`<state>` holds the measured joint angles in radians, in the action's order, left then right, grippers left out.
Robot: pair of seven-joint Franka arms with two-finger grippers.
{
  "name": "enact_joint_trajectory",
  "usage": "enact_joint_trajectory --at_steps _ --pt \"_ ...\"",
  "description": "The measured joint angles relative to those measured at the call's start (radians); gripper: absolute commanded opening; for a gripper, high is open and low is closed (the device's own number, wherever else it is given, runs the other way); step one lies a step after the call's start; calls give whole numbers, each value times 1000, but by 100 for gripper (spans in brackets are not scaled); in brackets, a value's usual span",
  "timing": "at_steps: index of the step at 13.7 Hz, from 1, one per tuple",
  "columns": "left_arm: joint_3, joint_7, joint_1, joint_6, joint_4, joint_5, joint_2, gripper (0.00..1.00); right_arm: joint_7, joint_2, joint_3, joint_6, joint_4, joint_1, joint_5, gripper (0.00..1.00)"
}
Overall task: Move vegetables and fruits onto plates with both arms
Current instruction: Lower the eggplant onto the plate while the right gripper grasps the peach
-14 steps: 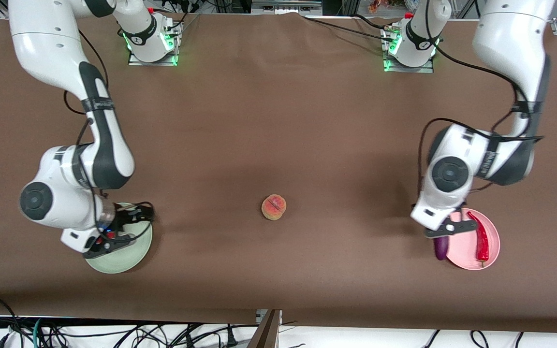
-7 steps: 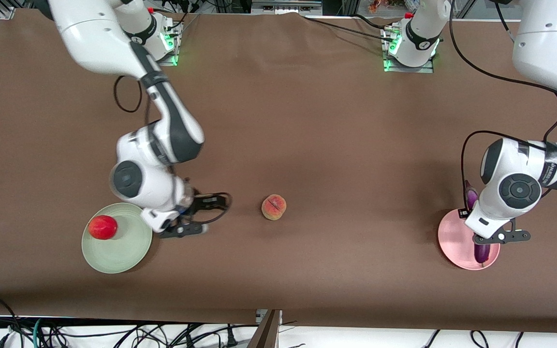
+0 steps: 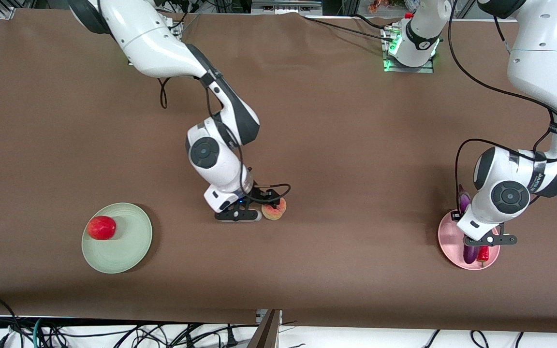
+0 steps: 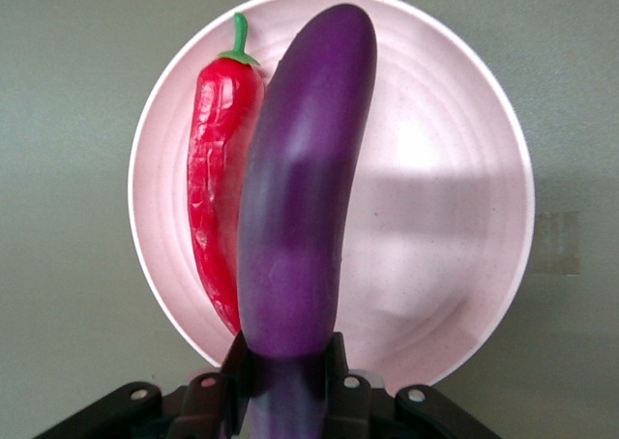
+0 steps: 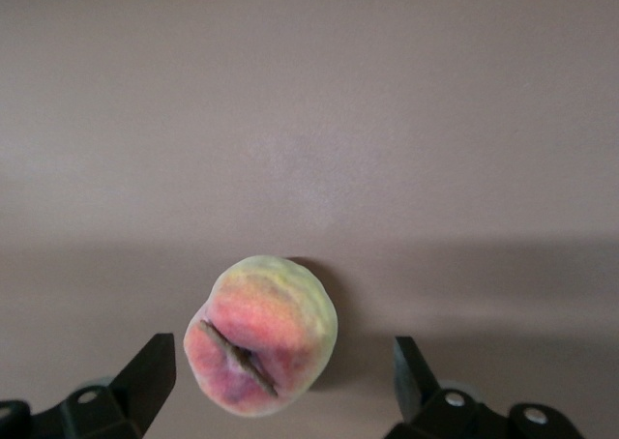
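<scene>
Since the earlier frames the right arm has swung off the green plate, leaving the apple there, and crossed to mid-table; the left arm has carried the eggplant over the pink plate.

Front view: right gripper (image 3: 265, 208) is low at the peach (image 3: 275, 210), which sits on the brown table (image 3: 336, 145) about midway between the plates. Fingers wide apart, nothing held. Red apple (image 3: 101, 227) rests on the green plate (image 3: 128, 251) at the right arm's end. Left gripper (image 3: 487, 239) hangs over the pink plate (image 3: 445, 237) at the left arm's end, clamped on the eggplant (image 3: 469, 253); chili (image 3: 483, 253) lies on the plate beside it.

Left wrist view: left gripper (image 4: 285, 386) has its fingers closed on the stem end of the eggplant (image 4: 300, 207), body running out across the pink plate (image 4: 455, 217). Chili (image 4: 215, 188) lies flat on the plate alongside. Can't tell whether the eggplant touches the plate yet.

Right wrist view: right gripper (image 5: 280, 386) is open, with the peach (image 5: 261, 335) between its fingers (image 5: 147, 376), nearer one than the other. No contact visible.

Progress, my read: apple and chili done. Eggplant is over its plate, release pending. Peach not yet grasped, and it still needs the trip to the green plate. Roughly halfway, with both remaining moves started.
</scene>
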<state>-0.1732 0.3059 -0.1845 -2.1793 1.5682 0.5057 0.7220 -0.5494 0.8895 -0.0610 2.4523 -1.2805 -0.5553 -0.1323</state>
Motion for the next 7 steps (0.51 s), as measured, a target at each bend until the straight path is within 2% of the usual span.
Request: enact_joint_trajectory --at_steps 3,7 --pt "-4 -1 -3 -10 -1 0 11 100 -52 34 6 50 0 -27 47 99" --pt "-18 -20 -5 -12 -24 -14 4 100 -60 56 10 102 0 -46 52 99"
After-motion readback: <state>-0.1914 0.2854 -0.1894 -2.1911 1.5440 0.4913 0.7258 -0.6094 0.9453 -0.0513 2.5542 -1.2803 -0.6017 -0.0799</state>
